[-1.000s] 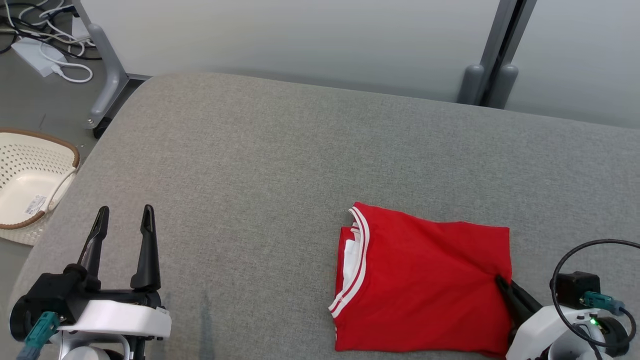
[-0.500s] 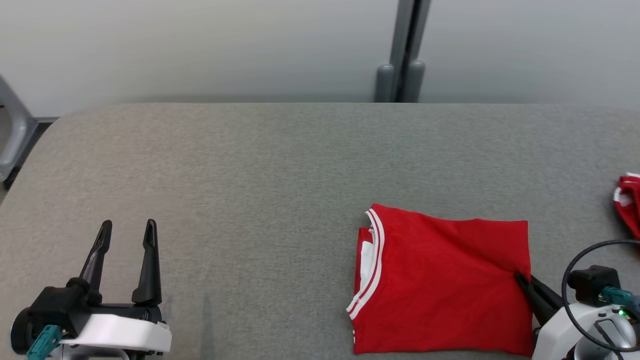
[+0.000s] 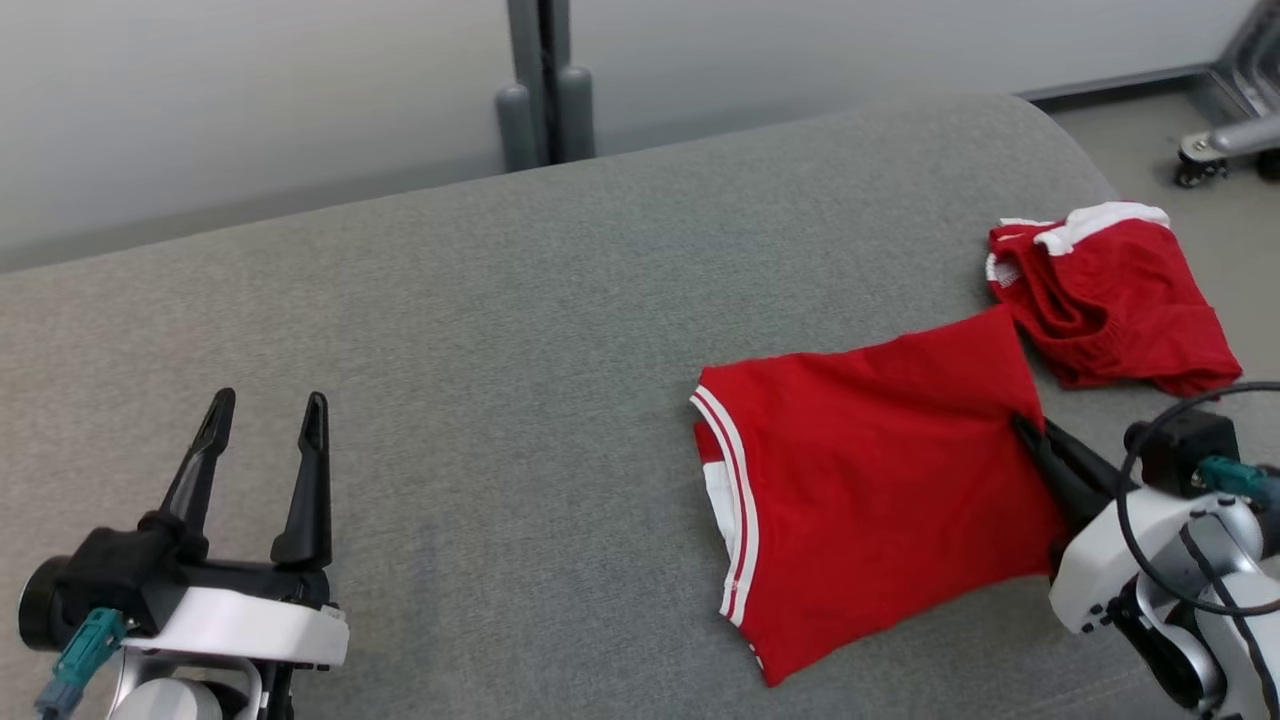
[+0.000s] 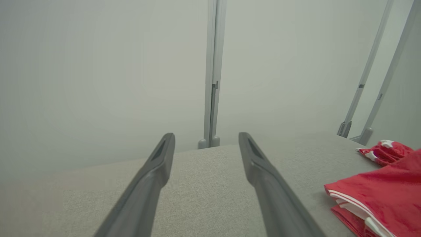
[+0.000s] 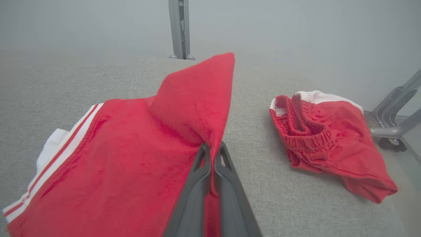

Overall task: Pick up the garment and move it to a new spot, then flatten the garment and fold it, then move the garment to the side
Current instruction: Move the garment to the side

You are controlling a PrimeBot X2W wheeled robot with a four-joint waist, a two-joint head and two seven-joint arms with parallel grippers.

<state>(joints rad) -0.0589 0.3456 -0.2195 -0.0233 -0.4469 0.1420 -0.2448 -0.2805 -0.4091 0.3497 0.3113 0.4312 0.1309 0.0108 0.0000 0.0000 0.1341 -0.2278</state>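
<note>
Red folded garment (image 3: 870, 480) is lying at 4 o'clock on the grey cushion (image 3: 500, 300); right gripper (image 3: 1020, 424) is pinching its 3 o'clock edge, jaws closed; left gripper (image 3: 265, 418) is hovering spread wide, empty. Soft, light, limp: both layers probably need gripping.

Free: you can pass anywhere left of the folded red shirt (image 3: 870, 470) on the grey top (image 3: 450, 330) | Blocked: red shorts (image 3: 1110, 300) lie just beyond its far right corner.
</note>
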